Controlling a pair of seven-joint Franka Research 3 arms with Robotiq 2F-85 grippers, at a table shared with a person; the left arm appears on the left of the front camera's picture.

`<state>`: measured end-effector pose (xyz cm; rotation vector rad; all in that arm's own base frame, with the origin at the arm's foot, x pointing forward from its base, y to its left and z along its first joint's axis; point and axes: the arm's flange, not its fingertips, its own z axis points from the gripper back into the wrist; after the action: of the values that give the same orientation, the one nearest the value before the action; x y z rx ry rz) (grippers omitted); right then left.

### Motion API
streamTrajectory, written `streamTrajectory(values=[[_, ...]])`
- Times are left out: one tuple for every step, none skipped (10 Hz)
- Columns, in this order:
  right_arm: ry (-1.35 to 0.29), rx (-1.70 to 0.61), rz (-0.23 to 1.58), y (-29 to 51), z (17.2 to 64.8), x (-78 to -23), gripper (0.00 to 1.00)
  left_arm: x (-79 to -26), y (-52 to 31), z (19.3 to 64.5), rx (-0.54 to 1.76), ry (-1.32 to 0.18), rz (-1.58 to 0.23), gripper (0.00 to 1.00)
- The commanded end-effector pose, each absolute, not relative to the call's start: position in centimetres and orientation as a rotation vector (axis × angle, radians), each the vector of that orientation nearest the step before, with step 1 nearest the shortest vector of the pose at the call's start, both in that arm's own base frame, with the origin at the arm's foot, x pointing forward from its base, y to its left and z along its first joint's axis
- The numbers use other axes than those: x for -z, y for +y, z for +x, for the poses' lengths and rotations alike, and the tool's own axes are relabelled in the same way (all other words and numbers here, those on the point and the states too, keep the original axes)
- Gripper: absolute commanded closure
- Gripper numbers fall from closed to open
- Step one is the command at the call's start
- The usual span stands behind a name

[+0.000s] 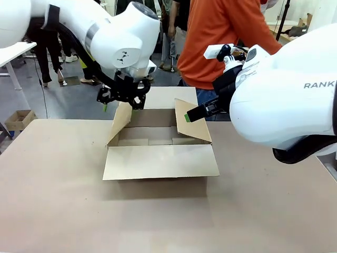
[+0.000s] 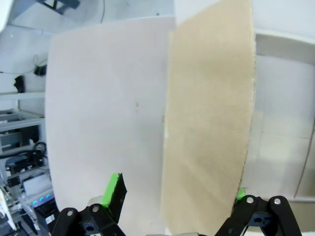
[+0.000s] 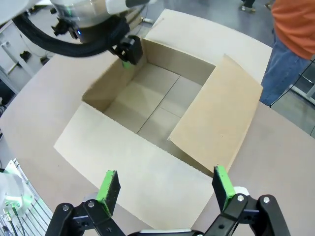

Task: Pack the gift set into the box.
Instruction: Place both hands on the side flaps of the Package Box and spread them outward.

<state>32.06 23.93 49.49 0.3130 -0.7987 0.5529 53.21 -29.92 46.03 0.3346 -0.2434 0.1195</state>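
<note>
Box point(image 1: 160, 161) open mid table point(image 1: 63, 211), long axis L-R. L pincer point(image 2: 177, 191) apart, straddling upright L flap point(image 1: 120, 122), not clamped. R pincer point(image 3: 165, 189) apart, at inward-leaning R flap point(image 1: 192, 126).

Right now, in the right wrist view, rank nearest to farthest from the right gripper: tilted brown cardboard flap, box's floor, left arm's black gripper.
1. Tilted brown cardboard flap, by the right gripper.
2. Box floor, middle.
3. Left arm's black gripper, at the opposite flap.
</note>
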Motion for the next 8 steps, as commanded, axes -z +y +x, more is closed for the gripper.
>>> streamTrajectory(values=[[-0.813, -0.571, 0.311, 23.9, 32.2, -49.7, 0.00, -47.7, -27.3, 53.0, -0.125, -0.272, 0.325, 0.00], [-0.813, -0.571, 0.311, 23.9, 32.2, -49.7, 0.00, -48.0, -25.6, 53.1, -0.144, -0.266, 0.292, 0.00], [-0.813, -0.571, 0.311, 23.9, 32.2, -49.7, 0.00, -48.3, -23.1, 53.3, -0.158, -0.257, 0.232, 0.00], [-0.813, -0.571, 0.311, 23.9, 32.2, -49.7, 0.00, -48.5, -20.9, 53.4, -0.156, -0.242, 0.161, 0.00], [-0.813, -0.571, 0.311, 23.9, 32.2, -49.7, 0.00, -48.5, -19.0, 53.5, -0.160, -0.224, 0.102, 0.00], [-0.813, -0.571, 0.311, 23.9, 32.2, -49.7, 0.00, -48.4, -17.3, 53.4, -0.168, -0.213, 0.061, 0.00], [-0.813, -0.571, 0.311, 23.9, 32.2, -49.7, 0.00, -48.4, -15.3, 53.3, -0.171, -0.199, -0.019, 0.00], [-0.813, -0.571, 0.311, 23.9, 32.2, -49.7, 0.00, -48.1, -13.0, 53.0, -0.133, -0.182, -0.110, 0.00]])
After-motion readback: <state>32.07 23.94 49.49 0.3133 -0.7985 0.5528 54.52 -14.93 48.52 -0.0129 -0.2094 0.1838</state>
